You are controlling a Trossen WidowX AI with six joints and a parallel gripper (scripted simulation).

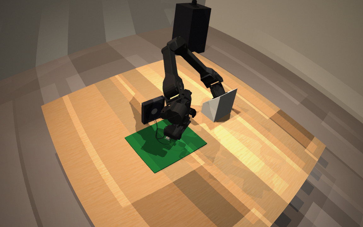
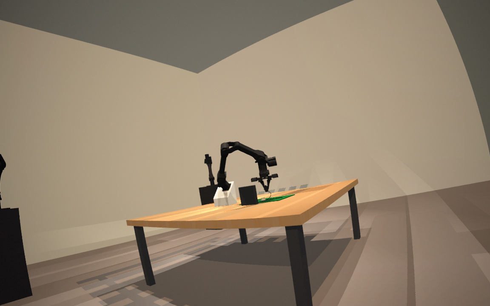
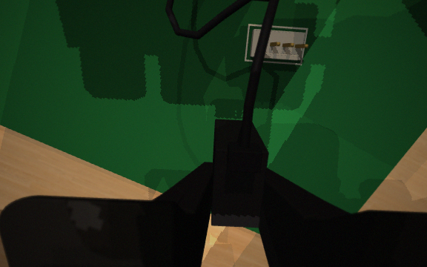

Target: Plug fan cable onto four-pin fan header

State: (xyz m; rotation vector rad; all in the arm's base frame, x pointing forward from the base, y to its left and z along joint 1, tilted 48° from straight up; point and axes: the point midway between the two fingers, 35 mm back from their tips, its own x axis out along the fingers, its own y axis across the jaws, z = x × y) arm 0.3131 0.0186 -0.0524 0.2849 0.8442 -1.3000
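Note:
My gripper (image 2: 266, 189) (image 3: 231, 172) is shut on the black fan plug (image 3: 236, 204) and holds it above the green board (image 1: 154, 166) (image 2: 285, 196) (image 3: 117, 148). The cable (image 1: 156, 129) (image 3: 250, 89) runs from the plug up the wrist view, crossing in front of the header's left part. The white header (image 1: 167, 137) (image 3: 288, 35) lies beyond the plug, up and to the right in the wrist view. Three of its pins show there. The plug is apart from the header. The plug's underside is hidden. In the top view the gripper hides the plug.
The black fan (image 1: 149, 113) (image 2: 248, 195) stands upright at the board's edge, close to the arm in the top view. A pale wedge-shaped block (image 1: 225, 105) (image 2: 220, 200) stands by the arm's base. The wooden table (image 1: 92, 169) (image 2: 216, 222) extends around the board.

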